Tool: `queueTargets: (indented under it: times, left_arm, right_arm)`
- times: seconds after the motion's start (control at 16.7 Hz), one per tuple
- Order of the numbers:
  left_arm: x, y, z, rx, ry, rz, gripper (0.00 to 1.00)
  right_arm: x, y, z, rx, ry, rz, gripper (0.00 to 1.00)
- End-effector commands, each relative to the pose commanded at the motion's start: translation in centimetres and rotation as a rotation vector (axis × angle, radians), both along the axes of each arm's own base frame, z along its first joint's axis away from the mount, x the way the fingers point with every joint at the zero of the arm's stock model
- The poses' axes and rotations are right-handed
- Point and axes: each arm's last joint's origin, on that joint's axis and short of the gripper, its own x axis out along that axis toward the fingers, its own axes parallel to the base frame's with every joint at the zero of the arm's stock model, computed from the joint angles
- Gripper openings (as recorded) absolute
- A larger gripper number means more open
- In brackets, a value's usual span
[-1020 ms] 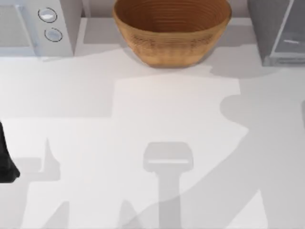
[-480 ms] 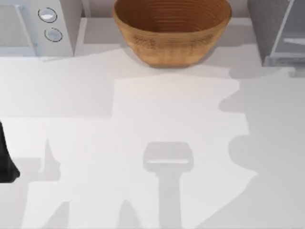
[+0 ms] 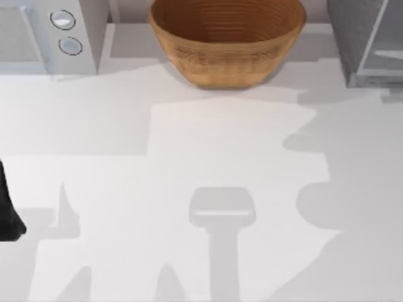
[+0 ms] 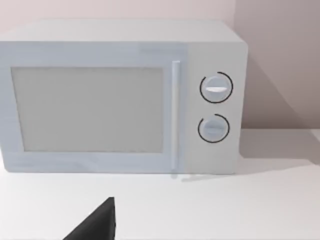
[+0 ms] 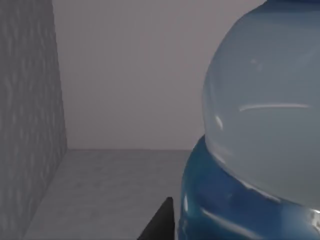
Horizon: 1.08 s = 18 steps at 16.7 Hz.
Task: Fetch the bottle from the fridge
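The bottle (image 5: 265, 125) looms very close in the right wrist view, with a pale grey-blue clear body and a bright-blue section under it. It stands inside a grey compartment with a speckled side wall (image 5: 27, 120) and a flat floor. A dark part of my right gripper (image 5: 161, 224) sits right beside the bottle's blue part. The fridge (image 3: 362, 41) is the dark grey box at the table's back right in the top view. My left gripper (image 3: 7, 217) is parked at the table's left edge.
A light-grey box with two round knobs (image 3: 56, 34) stands at the back left and faces the left wrist camera (image 4: 125, 100). A large wooden bowl (image 3: 227, 38) sits at the back centre. Arm shadows lie across the white tabletop (image 3: 189, 145).
The right arm's shadow on the table's right side has shifted and drawn back toward the fridge. The left arm has not moved.
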Motion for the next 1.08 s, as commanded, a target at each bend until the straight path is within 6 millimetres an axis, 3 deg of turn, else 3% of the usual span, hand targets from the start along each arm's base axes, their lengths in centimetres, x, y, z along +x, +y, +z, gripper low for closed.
queueTargets:
  times: [0.3, 0.6, 0.78, 0.96, 1.08]
  left_arm:
    - [0.0, 0.0, 0.0, 0.0, 0.0, 0.0, 1.0]
    - [0.0, 0.0, 0.0, 0.0, 0.0, 0.0, 1.0]
    - [0.0, 0.0, 0.0, 0.0, 0.0, 0.0, 1.0]
    - [0.0, 0.0, 0.0, 0.0, 0.0, 0.0, 1.0]
    - [0.0, 0.0, 0.0, 0.0, 0.0, 0.0, 1.0]
  right_arm:
    - [-3.5, 1.8, 4.8, -0.015, -0.039, 0.0, 0.0]
    - [-12.2, 4.7, 9.0, -0.013, -0.051, -0.005, 0.0]
    - [-18.1, 6.2, 8.7, -0.004, -0.045, -0.006, 0.0]
    - [-22.8, 7.2, 6.2, 0.005, -0.029, -0.004, 0.0]
    - [-24.9, 7.6, 4.3, 0.009, -0.022, -0.002, 0.0]
